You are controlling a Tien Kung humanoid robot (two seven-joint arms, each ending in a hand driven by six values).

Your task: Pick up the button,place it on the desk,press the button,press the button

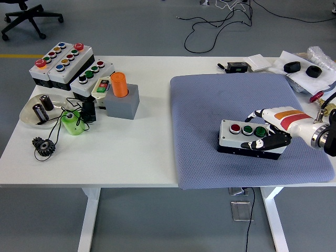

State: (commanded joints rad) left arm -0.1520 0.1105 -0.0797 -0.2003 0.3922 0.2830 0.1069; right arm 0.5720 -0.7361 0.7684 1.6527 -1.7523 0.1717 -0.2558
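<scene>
- Button box (245,136) sits flat on the grey mat (241,105), right half of the white counter (131,152), toward the mat's near-right area.
- Box top shows three buttons in a row: red at left, two green to its right.
- Right hand (269,128) comes in from the right edge and hovers over the box's right end: upper fingers (256,114) over the far edge, a black-tipped finger along the near side. Looks like it's held over the box, not gripping it.
- Left arm not in frame.
- Left side of the counter: larger multi-button boxes (63,63), orange cylinder (119,84) on a grey block (123,101), clear dish (38,111), green part (71,122), black gear (43,145).
</scene>
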